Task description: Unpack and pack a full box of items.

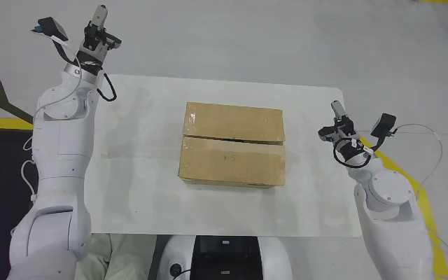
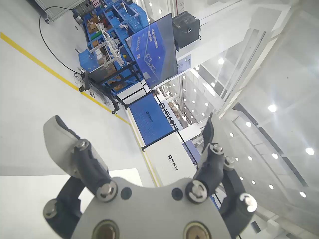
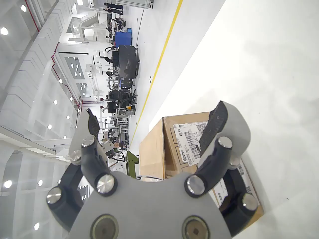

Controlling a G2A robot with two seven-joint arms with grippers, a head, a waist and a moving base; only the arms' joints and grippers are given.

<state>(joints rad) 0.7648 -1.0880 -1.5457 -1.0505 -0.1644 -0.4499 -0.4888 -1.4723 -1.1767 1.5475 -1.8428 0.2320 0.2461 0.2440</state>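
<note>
Box (image 1: 231, 164) sits shut at the centre of the white surface (image 1: 140, 175), its 2 top flaps meeting along a seam (image 1: 231, 139) that runs 9 to 3 o'clock. Whether it is taped, I cannot tell. Right hand (image 1: 337, 110) hovers at the box's 3 o'clock, near the surface's edge, spread wide and holding nothing. Its wrist view looks across at the box's end face and a white shipping label (image 3: 189, 140). Left hand (image 1: 101, 14) is up at 10 o'clock, beyond the far corner, likewise spread and empty, aimed out at the hall.

Opening looks like the step in hand, with nothing unpacked yet. My call: work 1 hand's tip under the seam near the middle and lift 1 flap outward while the other hand steadies the box, since light cardboard may slide. In the way are the shut flaps themselves, and the left hand stands well apart. A yellow floor line (image 1: 14, 123) runs past at 9 o'clock.
</note>
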